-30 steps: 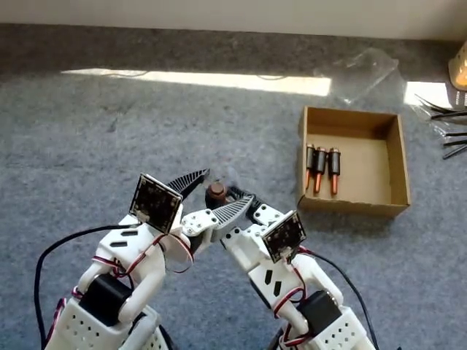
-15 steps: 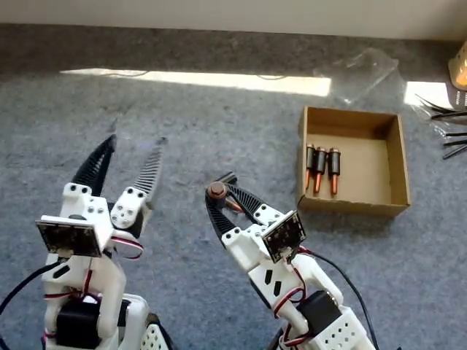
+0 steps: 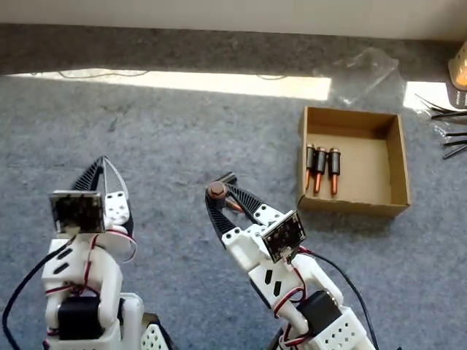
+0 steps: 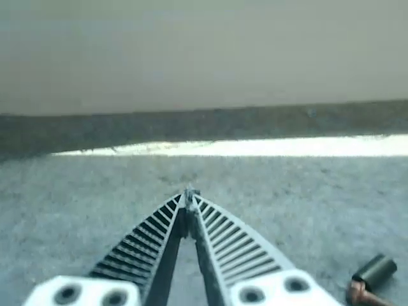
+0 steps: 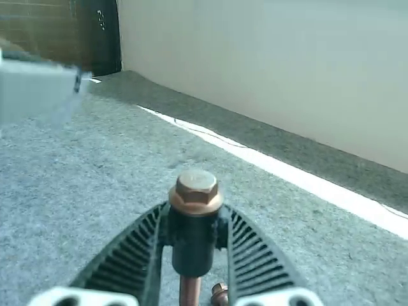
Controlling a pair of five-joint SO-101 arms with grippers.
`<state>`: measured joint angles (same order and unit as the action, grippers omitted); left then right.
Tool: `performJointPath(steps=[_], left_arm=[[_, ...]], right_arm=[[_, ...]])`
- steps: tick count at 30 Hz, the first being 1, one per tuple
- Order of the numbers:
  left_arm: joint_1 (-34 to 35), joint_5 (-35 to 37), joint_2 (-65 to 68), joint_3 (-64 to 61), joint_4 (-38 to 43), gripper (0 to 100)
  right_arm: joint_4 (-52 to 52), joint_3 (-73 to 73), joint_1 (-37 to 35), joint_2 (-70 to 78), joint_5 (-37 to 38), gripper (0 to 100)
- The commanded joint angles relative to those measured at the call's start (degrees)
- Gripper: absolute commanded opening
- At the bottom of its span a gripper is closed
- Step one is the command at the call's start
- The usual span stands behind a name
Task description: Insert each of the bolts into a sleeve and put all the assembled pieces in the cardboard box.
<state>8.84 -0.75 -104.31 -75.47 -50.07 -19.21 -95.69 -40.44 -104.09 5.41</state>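
Right hand (image 3: 219, 188) grips the sleeved bolt (image 5: 193, 210) head up — likely for carrying to the cardboard box (image 3: 398, 164) with three assembled pieces (image 3: 320, 168); left hand (image 3: 103, 162), tips together and empty, sits aside.

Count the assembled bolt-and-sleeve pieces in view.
4 assembled pieces. Three lie side by side in the cardboard box; the fourth stands clamped in the right hand. Others may hide beneath that hand.
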Motion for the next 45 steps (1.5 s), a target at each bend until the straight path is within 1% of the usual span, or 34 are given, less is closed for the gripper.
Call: performJointPath(steps=[1, 7, 12, 14, 18, 20, 25, 29, 34, 36, 39, 45], left_arm=[[0.57, -0.44, -0.48, -7.69, -0.97, 2], [0.22, -0.44, -0.48, -16.04, -0.97, 2], [0.57, -0.53, -0.48, -19.03, -0.97, 2], [0.66, -0.53, -0.48, -19.91, -0.97, 2], [0.40, -0.53, -0.48, -21.67, -1.14, 2], [0.40, -0.44, -0.48, -21.67, -1.23, 2], [0.22, -0.35, -0.48, -21.67, -1.32, 2], [-0.22, -0.26, -0.48, -21.67, -4.04, 2], [-4.88, -0.35, -0.40, -21.67, -7.74, 2], [-5.49, -0.35, -0.40, -21.67, -8.00, 2], [-5.49, -0.35, -0.40, -21.67, -8.00, 2], [-5.49, -0.35, -0.40, -21.67, -8.00, 2]], right_arm=[[0.22, -6.73, 3.82, -0.75, 0.62, 0.5], [0.22, -6.73, 11.38, -0.75, 0.35, 0.5], [-0.40, -6.64, 14.46, -0.75, 0.53, 0.5], [-3.38, -4.97, 16.48, -0.75, 0.53, 0.5], [-15.87, 4.26, 20.70, -0.75, 0.26, 0.5], [-19.82, 8.31, 22.11, -0.75, 0.44, 0.5], [-25.19, 15.25, 25.27, -0.13, 0.62, 0.5], [-29.41, 22.90, 28.26, -0.13, 0.62, 0.5], [-32.31, 30.46, 28.79, 0.13, 0.70, 0.5], [-33.45, 33.27, 28.97, 2.77, 0.70, 0.5], [-34.68, 38.46, 31.08, 11.38, 0.70, 0.5], [-34.59, 52.00, 38.11, 32.31, 0.79, 0.5]])
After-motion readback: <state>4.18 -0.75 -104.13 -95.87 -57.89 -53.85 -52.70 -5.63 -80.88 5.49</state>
